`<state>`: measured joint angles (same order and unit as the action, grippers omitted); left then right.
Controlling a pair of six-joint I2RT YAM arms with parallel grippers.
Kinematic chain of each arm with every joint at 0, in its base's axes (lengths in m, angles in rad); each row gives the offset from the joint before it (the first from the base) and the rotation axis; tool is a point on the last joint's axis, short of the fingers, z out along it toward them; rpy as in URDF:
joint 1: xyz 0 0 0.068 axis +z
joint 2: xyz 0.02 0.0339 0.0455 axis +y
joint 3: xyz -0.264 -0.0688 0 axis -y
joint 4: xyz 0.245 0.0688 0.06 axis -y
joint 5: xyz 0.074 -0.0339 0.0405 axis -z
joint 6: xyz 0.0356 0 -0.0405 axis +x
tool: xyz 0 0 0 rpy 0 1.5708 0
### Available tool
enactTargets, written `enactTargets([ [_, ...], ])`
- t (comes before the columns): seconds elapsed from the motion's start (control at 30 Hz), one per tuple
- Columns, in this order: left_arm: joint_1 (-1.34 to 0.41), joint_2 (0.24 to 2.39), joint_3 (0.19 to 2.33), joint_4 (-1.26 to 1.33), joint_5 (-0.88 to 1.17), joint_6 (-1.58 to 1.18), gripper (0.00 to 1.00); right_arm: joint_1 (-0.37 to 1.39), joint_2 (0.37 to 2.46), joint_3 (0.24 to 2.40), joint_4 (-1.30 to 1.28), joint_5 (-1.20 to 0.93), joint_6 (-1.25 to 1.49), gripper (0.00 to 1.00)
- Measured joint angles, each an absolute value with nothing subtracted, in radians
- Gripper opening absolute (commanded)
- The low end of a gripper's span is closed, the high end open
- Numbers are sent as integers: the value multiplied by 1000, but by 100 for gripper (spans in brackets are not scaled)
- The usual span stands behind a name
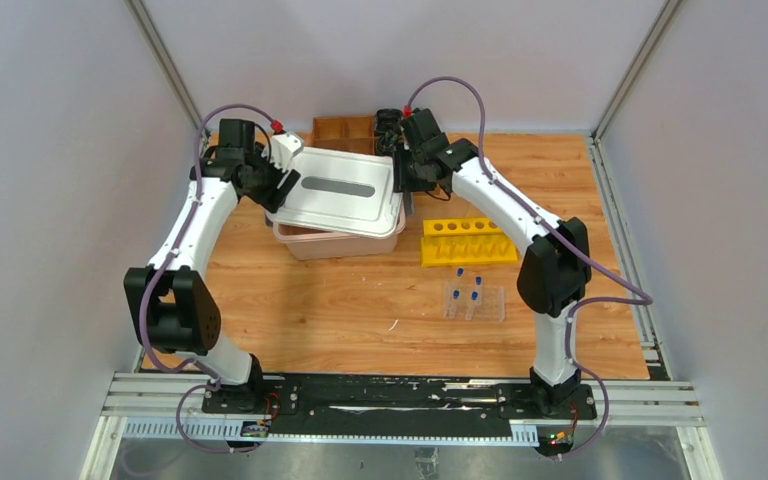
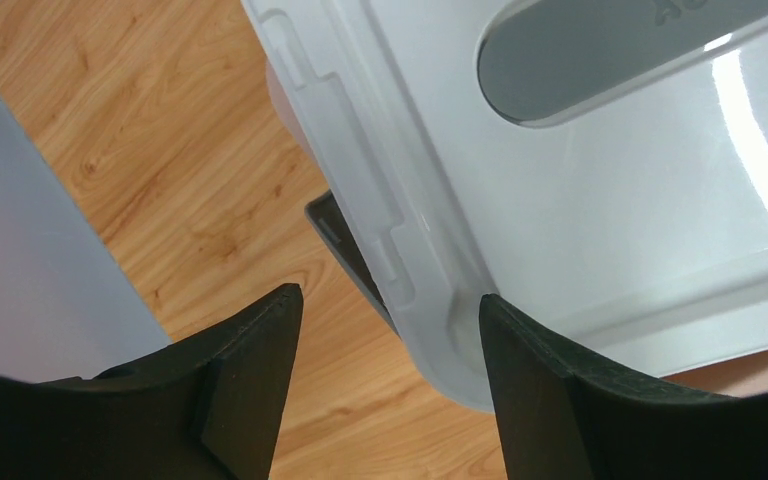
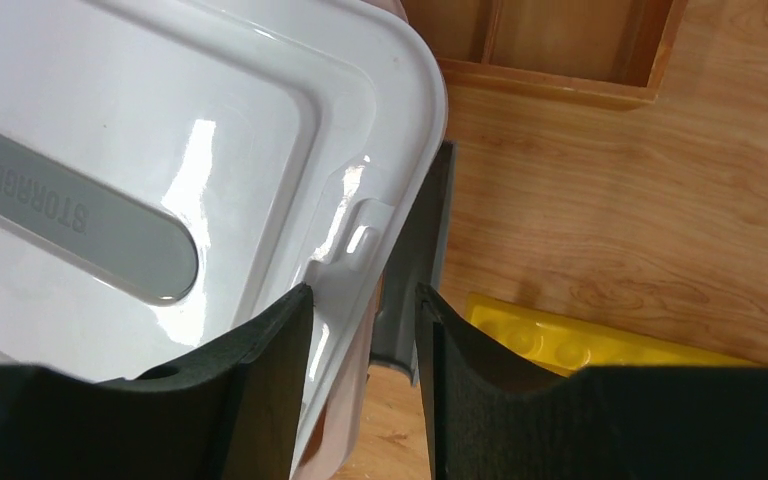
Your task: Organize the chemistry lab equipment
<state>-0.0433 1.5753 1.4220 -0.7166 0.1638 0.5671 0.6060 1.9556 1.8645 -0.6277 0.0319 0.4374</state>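
Storage box at the back middle of the table. Its white lid sits askew on top, long axis across the table, one short end toward each arm.

Left jaws stand wide at the lid's left end. The lid's corner rim lies between them, nearer the inner finger; bare table shows in the rest of the gap; nothing gripped.

Right jaws are narrow at the lid's right end, bracketing the rim and the grey latch that hangs just outside it. One finger lies against the lid side, the other beside the latch; cannot tell whether they pinch yet.

Judgement: the coming move turns on both arms meeting the lid at its short ends, each rim running crosswise through its jaws. The right side looks nearer to a hold; the left has slack to take up.

Task's things: small tubes with blue caps stand in a clear rack on the table, front right, well apart from both jaws and nearer the right arm; a yellow rack lies between them and the box; a wooden tray sits behind the box.

Views: the top view alone shows the tubes and the lid's tilt over the box; the wrist views alone show rim and latch within the jaws; the left wrist also shows a grey latch under the lid's edge, hidden from above.
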Motion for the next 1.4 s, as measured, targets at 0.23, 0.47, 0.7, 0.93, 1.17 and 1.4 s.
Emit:
enactTargets([
  [0.23, -41, 1502, 1349, -725, 184, 567, 71, 606, 2021, 1965, -660, 36, 370, 47],
  [0.47, -40, 1469, 1313, -728, 220, 555, 72, 598, 2037, 1990, -668, 36, 341, 47],
  [0.7, -40, 1468, 1306, -727, 256, 512, 72, 594, 2057, 2005, -677, 62, 305, 51],
  [0.93, -38, 1444, 1276, -714, 267, 459, 71, 593, 2067, 2021, -678, 73, 293, 51],
  [1.17, -41, 1399, 1227, -703, 293, 432, 68, 593, 2068, 2023, -678, 73, 290, 53],
  [1.4, -41, 1388, 1211, -691, 279, 413, 66, 593, 2064, 2022, -679, 72, 291, 55],
])
